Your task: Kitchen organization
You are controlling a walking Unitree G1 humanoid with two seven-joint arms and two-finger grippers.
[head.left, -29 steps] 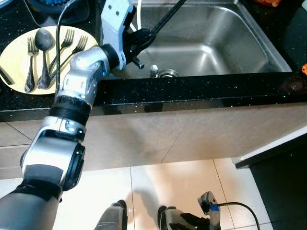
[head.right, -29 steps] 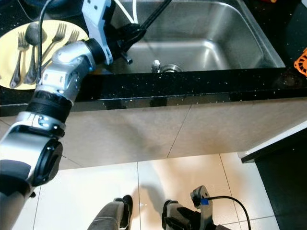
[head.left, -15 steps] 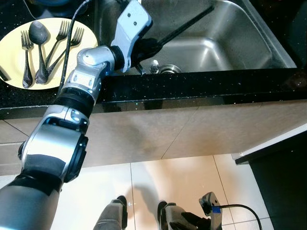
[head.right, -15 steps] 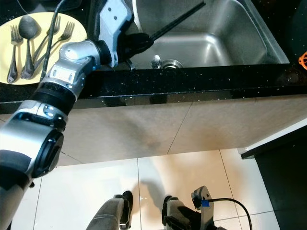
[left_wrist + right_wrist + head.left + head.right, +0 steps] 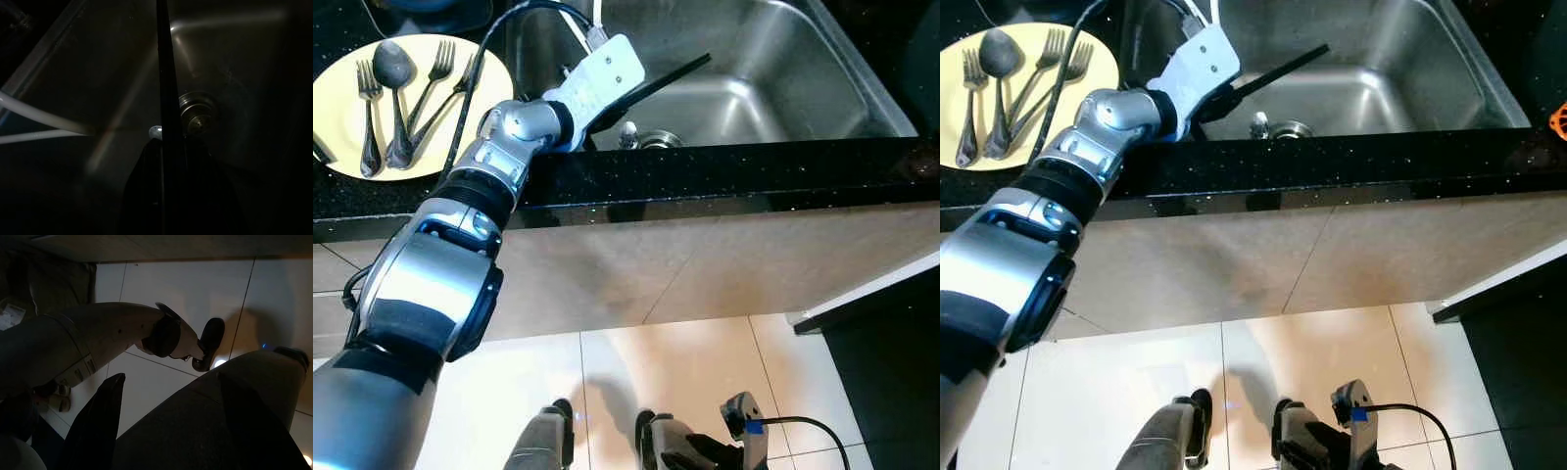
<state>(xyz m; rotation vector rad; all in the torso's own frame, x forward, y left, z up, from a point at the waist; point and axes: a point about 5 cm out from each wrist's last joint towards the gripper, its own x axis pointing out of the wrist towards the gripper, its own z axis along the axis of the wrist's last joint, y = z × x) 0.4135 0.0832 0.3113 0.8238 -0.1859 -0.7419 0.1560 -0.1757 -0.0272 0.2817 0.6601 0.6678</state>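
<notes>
My left gripper point(image 5: 703, 62) reaches over the black counter point(image 5: 754, 181) into the steel sink point(image 5: 803, 69). Its black fingers hold a long black utensil between them, which slants above the sink floor. In the left wrist view the utensil runs just beside the round drain point(image 5: 197, 111). A small shiny metal piece point(image 5: 627, 131) stands next to that drain. To the left a yellow plate point(image 5: 340, 142) holds a spoon point(image 5: 395, 98) and several forks point(image 5: 365, 117). My right gripper point(image 5: 205, 367) hangs open by my legs above the floor.
A white hose point(image 5: 598, 14) drops into the sink's back left corner. Something orange point(image 5: 1559, 119) sits on the counter at the far right. Tiled cabinet fronts point(image 5: 705, 274) and a pale tile floor point(image 5: 685, 372) lie below the counter edge. A dark appliance edge point(image 5: 891, 382) stands at the lower right.
My left wrist has turned and sunk toward the counter edge. The black utensil it holds has swung to a flatter slant across the sink. The right arm has not moved.
</notes>
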